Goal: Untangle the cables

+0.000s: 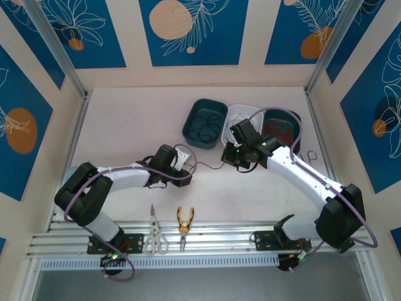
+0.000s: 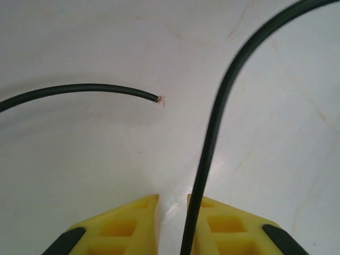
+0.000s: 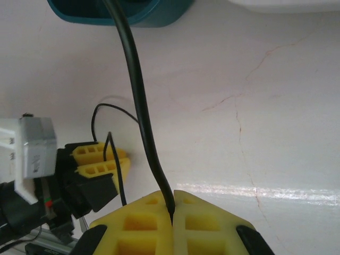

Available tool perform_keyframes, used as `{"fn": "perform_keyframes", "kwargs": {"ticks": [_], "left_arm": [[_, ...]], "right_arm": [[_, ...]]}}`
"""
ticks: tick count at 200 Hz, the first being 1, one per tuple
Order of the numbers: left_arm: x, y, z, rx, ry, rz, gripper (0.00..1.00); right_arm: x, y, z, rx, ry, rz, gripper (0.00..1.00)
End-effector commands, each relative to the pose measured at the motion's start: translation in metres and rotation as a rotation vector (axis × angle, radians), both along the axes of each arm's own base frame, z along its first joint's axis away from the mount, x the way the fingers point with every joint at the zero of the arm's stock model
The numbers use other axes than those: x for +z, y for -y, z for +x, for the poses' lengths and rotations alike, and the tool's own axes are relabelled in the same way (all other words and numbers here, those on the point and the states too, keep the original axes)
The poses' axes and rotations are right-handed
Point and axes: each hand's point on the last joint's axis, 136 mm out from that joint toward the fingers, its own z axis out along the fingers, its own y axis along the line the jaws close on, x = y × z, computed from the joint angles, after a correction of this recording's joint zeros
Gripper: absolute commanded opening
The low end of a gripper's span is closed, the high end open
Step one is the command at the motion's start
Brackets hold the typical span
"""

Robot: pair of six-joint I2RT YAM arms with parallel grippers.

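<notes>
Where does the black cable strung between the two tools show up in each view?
Top external: black cable at centre, spanning left tool to right tool.
Left wrist: black cable curves from the left tool to the top right.
Right wrist: black cable rises from the shut right tool toward the teal bin.
Shared landmark: left tool, lower left in right wrist.

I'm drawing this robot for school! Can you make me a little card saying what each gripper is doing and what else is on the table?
Left gripper: fingers on either side of the black cable; grip unclear
Right gripper: shut on the black cable
Loose cable end: frayed, lying free
Teal bin: black loops inside
Tools: scissors and pliers, near edge
</notes>
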Motion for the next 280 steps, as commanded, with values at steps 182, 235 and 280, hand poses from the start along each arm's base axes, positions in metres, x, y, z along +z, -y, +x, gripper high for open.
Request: {"fn": "perform_keyframes", "kwargs": {"ticks": [182, 235, 280], "left_arm": [[0.218, 0.072, 0.064, 0.037, 0.285, -0.518, 0.0], [0.244, 0.08, 0.077, 0.031, 0.276, -0.642, 0.0], [0.229, 0.054, 0.113, 0.198, 0.317, -0.513, 0.0]], "right_arm": [[0.014, -0.056, 0.071, 0.101, 0.061, 0.231, 0.0], [0.032, -0.047, 0.126, 0.078, 0.143, 0.317, 0.33], [0.051, -0.037, 0.152, 0.09, 0.173, 0.393, 0.34]]}}
